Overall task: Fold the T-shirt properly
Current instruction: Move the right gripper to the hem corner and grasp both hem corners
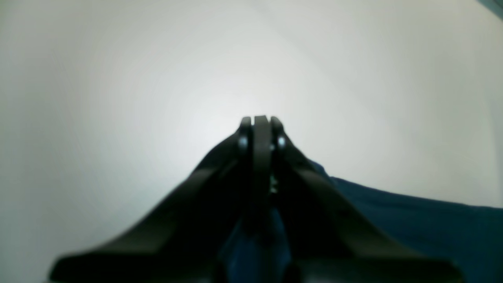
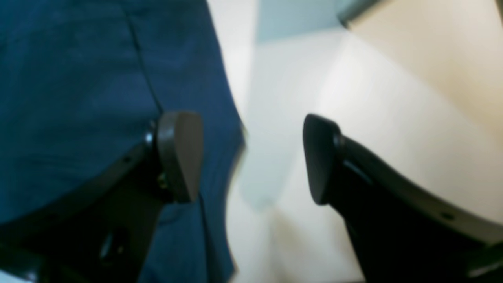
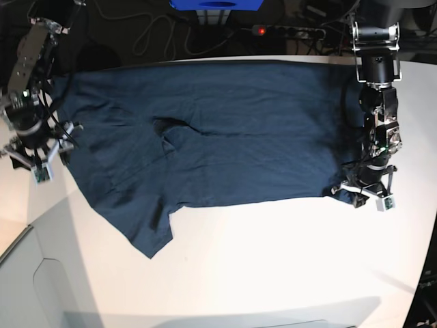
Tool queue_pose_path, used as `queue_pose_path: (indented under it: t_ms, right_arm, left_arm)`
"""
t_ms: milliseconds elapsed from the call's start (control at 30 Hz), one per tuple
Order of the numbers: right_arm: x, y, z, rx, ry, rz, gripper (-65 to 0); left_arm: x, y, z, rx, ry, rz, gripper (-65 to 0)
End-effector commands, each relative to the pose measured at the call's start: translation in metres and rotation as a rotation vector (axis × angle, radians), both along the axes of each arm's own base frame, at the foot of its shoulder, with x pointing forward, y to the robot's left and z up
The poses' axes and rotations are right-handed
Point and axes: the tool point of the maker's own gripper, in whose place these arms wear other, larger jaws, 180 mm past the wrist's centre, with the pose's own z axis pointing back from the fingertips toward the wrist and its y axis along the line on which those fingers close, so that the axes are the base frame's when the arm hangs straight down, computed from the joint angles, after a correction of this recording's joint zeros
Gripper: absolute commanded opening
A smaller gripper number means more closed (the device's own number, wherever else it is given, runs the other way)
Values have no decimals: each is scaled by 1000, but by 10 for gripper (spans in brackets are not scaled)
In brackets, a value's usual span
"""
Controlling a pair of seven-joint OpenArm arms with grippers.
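The dark navy T-shirt (image 3: pixel 225 130) lies spread across the white table (image 3: pixel 273 260), one sleeve pointing toward the front left. My left gripper (image 3: pixel 365 191) sits at the shirt's front right corner. In the left wrist view it (image 1: pixel 261 122) is shut, with a dark strip of cloth pinched between the tips and blue T-shirt fabric (image 1: pixel 412 220) rising toward the jaws. My right gripper (image 3: pixel 34 160) is at the shirt's left edge. It (image 2: pixel 251 157) stands open, one finger over the T-shirt (image 2: pixel 78 78), the other over bare table, the cloth's edge between them.
A blue box (image 3: pixel 215 4), a power strip with a red light (image 3: pixel 259 30) and cables lie beyond the table's back edge. The table's left edge (image 3: pixel 20 239) runs diagonally at the front left, with a grey surface below it.
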Motion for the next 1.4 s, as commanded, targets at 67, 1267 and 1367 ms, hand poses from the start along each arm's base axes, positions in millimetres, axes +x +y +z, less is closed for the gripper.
queue_pose_path:
  t_ms: [67, 1267, 1367]
  right_arm:
    - [37, -9, 13, 28, -58, -16, -262]
    - [168, 71, -109, 526, 6, 56, -458]
    - [168, 72, -110, 526, 12, 56, -650]
  left_arm:
    - [12, 6, 25, 19, -71, -1, -650]
    - [9, 5, 19, 13, -60, 1, -650]
    - [9, 4, 18, 13, -57, -1, -650]
